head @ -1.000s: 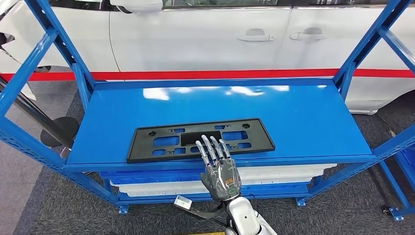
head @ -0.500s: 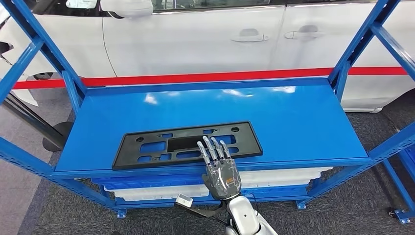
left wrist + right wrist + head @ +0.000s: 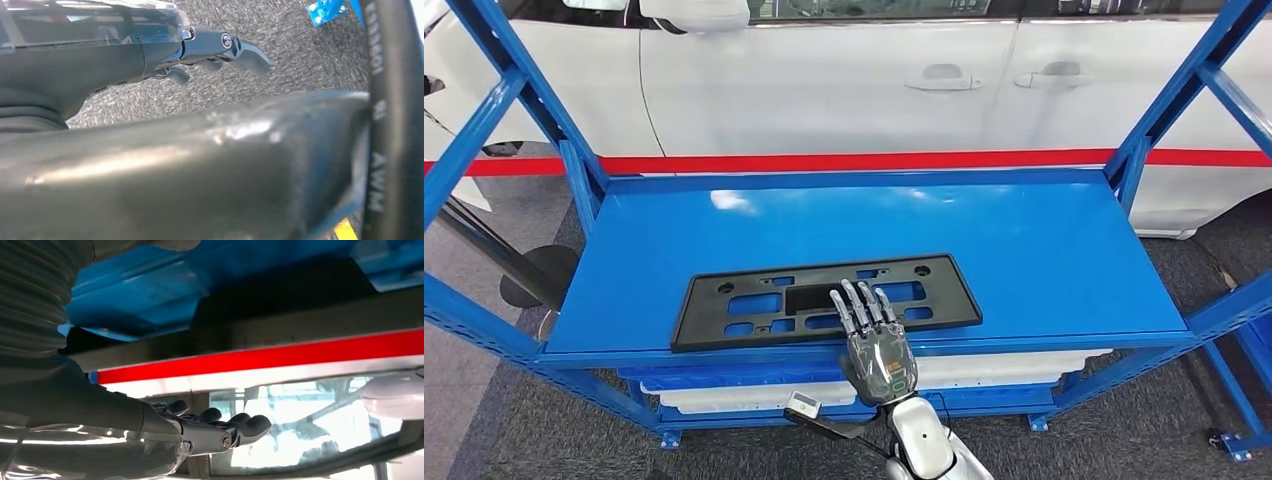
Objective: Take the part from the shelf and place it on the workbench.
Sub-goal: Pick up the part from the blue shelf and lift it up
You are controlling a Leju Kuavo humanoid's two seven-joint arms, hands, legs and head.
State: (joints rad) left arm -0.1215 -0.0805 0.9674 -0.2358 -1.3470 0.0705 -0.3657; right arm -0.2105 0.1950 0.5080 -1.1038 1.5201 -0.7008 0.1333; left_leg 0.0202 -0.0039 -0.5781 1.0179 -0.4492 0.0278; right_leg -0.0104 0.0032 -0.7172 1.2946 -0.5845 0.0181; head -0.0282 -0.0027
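**Right hand reaching over the part on the shelf**

We see the part, a flat black plastic plate with rectangular cut-outs and small round holes, lying flat on the top deck of the blue shelf, towards its front edge and left of the middle. Our right hand comes up from below with its fingers stretched out and slightly apart over the part's near edge; they overlap the plate, though we cannot tell whether they touch it, and they grip nothing. In the right wrist view the same hand shows extended, uncurled fingers (the picture is turned, so we do not place things by it).

In the left wrist view our left hand hangs over grey carpet with nothing in it; whether its fingers are apart or drawn in we cannot tell.

Behind the shelf stands a white car with a red barrier belt stretched in front of its doors. On the tier under the deck lie white and blue trays.
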